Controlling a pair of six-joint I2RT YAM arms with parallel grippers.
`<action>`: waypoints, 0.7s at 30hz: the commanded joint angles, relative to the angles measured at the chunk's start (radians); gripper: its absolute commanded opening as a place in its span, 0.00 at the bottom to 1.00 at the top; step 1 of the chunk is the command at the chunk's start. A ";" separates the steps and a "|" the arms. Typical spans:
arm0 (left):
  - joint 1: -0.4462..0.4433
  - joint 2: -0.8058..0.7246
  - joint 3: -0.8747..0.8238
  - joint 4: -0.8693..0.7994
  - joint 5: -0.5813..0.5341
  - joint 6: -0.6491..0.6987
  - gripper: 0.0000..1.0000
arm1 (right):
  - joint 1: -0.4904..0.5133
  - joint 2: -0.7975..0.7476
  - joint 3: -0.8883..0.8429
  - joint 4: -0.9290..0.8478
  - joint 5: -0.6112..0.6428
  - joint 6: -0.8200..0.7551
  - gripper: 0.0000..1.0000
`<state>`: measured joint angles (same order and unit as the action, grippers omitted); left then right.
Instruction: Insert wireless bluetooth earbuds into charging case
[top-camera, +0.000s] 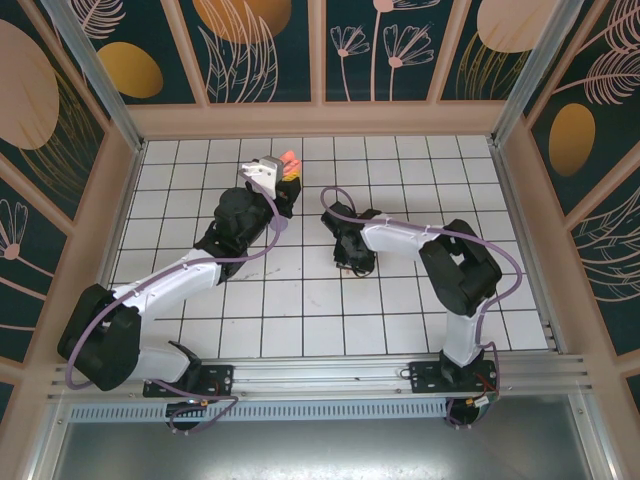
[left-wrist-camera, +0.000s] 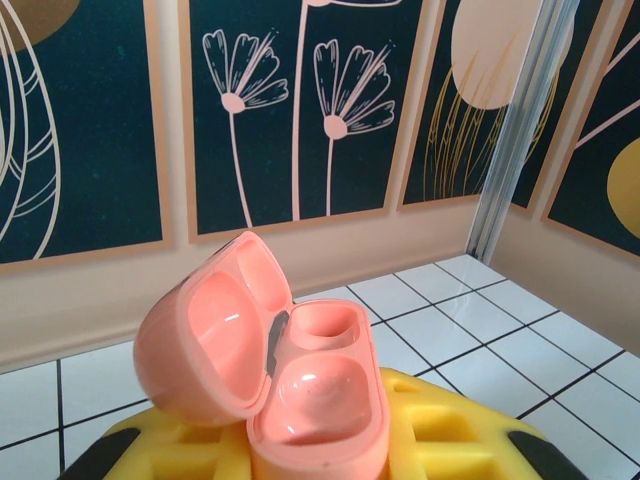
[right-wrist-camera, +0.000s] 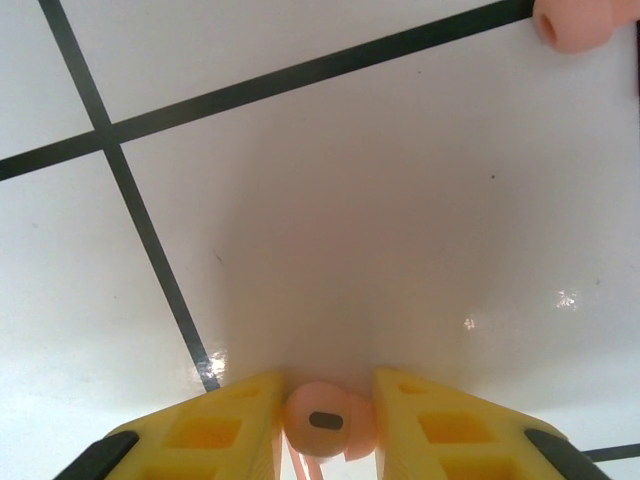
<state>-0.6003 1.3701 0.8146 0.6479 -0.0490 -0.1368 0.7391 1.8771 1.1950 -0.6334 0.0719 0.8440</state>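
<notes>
The left gripper (top-camera: 279, 172) is raised over the far middle of the white tiled table (top-camera: 420, 160). The salmon-pink charging case (left-wrist-camera: 322, 405) is clamped between its yellow fingers (left-wrist-camera: 175, 448), with the jaws set narrow against the case body. The lid (left-wrist-camera: 205, 345) is hinged fully open to the left in the left wrist view. Both moulded wells in the case base are seen to be empty. The floral wall panels (left-wrist-camera: 90, 120) are seen behind the case.

The right gripper (top-camera: 350, 256) is pointed down at the table near its centre, well apart from the left gripper. In the right wrist view, one salmon-pink earbud (right-wrist-camera: 325, 421) is seated between the yellow fingers (right-wrist-camera: 215, 432). The jaws are drawn narrow, and the gap between the pads is filled by the earbud, which is contacted on both sides. The earbud is positioned at or just above the tile surface; which of the two cannot be told. A second salmon-pink earbud (right-wrist-camera: 580, 22) is located on the tile at the top right corner of that view, just beyond a black grid line (right-wrist-camera: 300, 68) and apart from the gripper.
</notes>
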 joint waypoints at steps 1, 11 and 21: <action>0.007 -0.005 -0.008 0.071 0.002 -0.012 0.00 | 0.009 -0.021 -0.038 0.014 -0.013 0.008 0.27; 0.008 -0.066 -0.143 0.257 -0.038 0.041 0.00 | 0.009 -0.159 -0.113 0.143 0.049 -0.009 0.25; 0.007 -0.078 -0.235 0.391 0.112 0.119 0.00 | 0.001 -0.345 -0.088 0.246 0.154 -0.123 0.26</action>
<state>-0.6003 1.3079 0.6071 0.9249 -0.0109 -0.0605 0.7410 1.5982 1.0828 -0.4419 0.1623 0.7799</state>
